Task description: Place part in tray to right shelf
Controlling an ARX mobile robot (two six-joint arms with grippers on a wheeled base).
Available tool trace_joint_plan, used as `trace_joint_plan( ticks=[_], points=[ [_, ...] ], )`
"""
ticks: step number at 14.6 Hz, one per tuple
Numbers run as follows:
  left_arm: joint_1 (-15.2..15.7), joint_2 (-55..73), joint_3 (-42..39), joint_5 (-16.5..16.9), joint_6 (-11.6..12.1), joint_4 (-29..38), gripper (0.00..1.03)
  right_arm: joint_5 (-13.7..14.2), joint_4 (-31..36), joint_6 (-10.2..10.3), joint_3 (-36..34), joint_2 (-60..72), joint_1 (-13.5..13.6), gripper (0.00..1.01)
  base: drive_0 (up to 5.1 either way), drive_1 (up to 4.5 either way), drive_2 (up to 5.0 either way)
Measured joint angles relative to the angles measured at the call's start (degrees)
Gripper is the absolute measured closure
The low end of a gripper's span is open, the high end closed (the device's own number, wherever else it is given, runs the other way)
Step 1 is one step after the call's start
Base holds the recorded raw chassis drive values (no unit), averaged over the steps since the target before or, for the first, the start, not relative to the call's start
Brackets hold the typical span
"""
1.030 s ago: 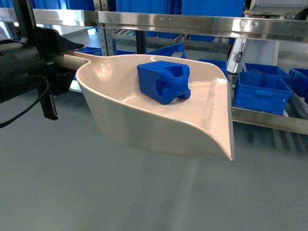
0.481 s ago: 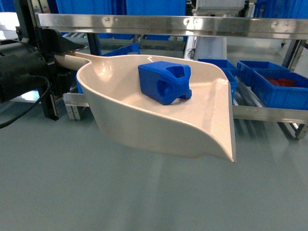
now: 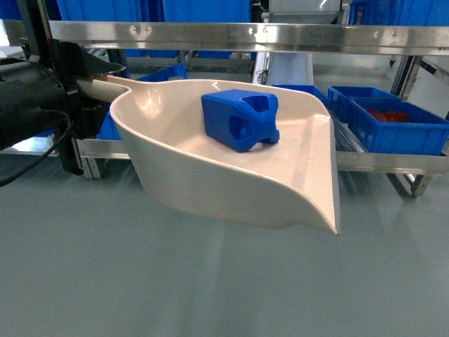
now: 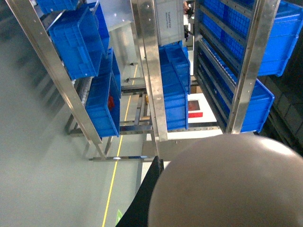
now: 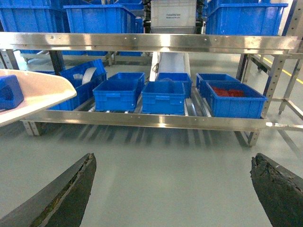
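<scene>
- Cream plastic, smooth and glossy, formed the tray (image 3: 231, 186): a deep rounded scoop with curved walls, a flat open lip at its right end and a straight handle running left.
- The left gripper (image 3: 83, 88), black and partly wrapped in dark cloth, was clamped round that handle and held the tray in the air above the floor.
- The part (image 3: 240, 119), a boxy bright-blue block with an angled top and round holes, sat inside the tray on its floor, near the back wall.
- The right gripper (image 5: 175, 189) hung spread wide over the floor, its two dark, worn fingers (image 5: 66, 191) well apart with nothing between them.
- The floor (image 3: 224, 281) was a smooth, matte grey-green.
- Brushed-steel shelving (image 5: 142, 42) ran across the room, its low rack carrying blue crates (image 5: 163, 97); one crate held red items (image 5: 227, 91).
</scene>
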Motion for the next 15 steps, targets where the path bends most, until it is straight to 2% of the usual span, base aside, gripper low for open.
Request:
trace_joint_plan(
  ticks=[15],
  points=[
    [-0.11,0.0,0.0,0.0,0.0,0.0,0.91,0.0,0.04,0.0,0.0,0.0,0.0,0.03,0.0,0.0,0.0]
  ],
)
